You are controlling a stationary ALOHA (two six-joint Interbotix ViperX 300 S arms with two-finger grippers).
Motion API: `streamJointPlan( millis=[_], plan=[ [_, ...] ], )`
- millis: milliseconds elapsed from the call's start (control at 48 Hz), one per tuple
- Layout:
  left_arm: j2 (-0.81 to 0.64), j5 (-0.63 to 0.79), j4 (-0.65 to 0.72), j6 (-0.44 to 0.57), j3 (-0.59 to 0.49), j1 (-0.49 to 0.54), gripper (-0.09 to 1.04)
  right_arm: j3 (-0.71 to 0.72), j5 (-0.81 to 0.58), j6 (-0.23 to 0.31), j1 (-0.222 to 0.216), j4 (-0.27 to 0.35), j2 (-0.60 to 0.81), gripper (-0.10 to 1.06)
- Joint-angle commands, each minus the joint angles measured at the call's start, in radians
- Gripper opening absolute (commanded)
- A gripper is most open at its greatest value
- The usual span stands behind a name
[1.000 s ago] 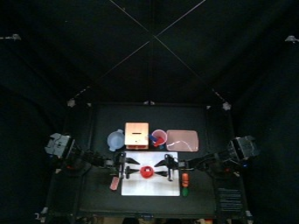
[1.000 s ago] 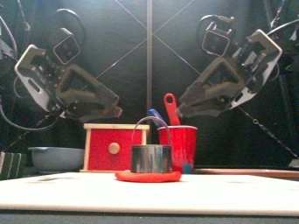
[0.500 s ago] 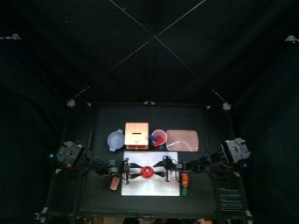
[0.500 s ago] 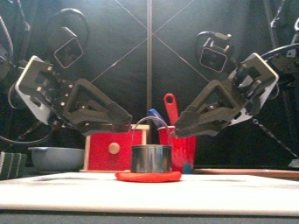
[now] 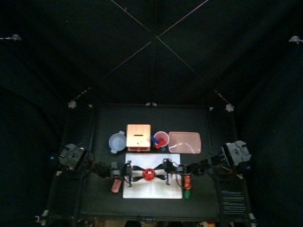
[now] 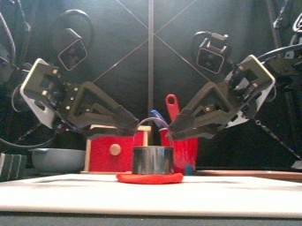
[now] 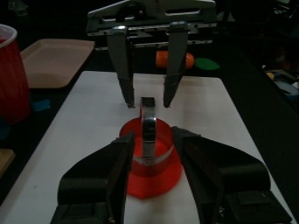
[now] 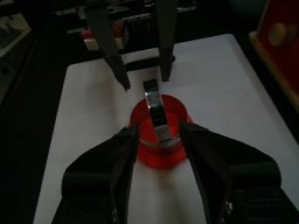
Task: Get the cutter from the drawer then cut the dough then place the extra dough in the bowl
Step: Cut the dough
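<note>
cutter point(image 6: 153, 160): round metal, upright, centred on the dough; this is the landmark for every place below
dough point(image 6: 150, 177): flat red disc directly under the cutter, its rim showing all round; no piece looks lifted away yet
board point(image 6: 242, 195): white cutting board under the cutter and dough, on the table
handle axis: the wire handle arches up over the cutter; broad from the front, edge-on in both wrist views, so it runs left-right, pincer to pincer
left pincer point(image 6: 134, 124): up and left of the cutter, slanting down at it, jaws spread wide and holding nothing; in its wrist view the jaws straddle the cutter
right pincer point(image 6: 175, 132): up and right of the cutter, a mirror pose, jaws spread wide and holding nothing
nearer arm: about even; both tips near the top of the handle, neither seen touching, and I cannot tell which is closer
key relation: the cutter lies between and below both pincers; each gap opens front-back, across the handle's thin side
step (judged): the cutter is out of the drawer and on the dough; cutting is in hand, the extra dough not yet moved
bowl point(image 6: 53, 159): blue-grey, behind and left of the cutter, well apart
box point(image 6: 116, 148): wooden with a red drawer front, just behind the cutter
risk (judged): an uneven close could tip the cutter or drag the dough
</note>
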Motion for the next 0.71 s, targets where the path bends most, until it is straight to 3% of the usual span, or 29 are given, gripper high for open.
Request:
streamJointPlan(
  millis=[21,708],
  plan=[
    [-0.012,0.005,0.011,0.002,-0.018,0.009,0.79,-0.018,0.0,-0.002,-0.002,0.0,-0.018,0.78],
    [0.034,0.06,0.02,0.0,-0.058,0.044,0.71,-0.043,0.018,-0.003,-0.005,0.0,0.009,0.78]
  ],
)
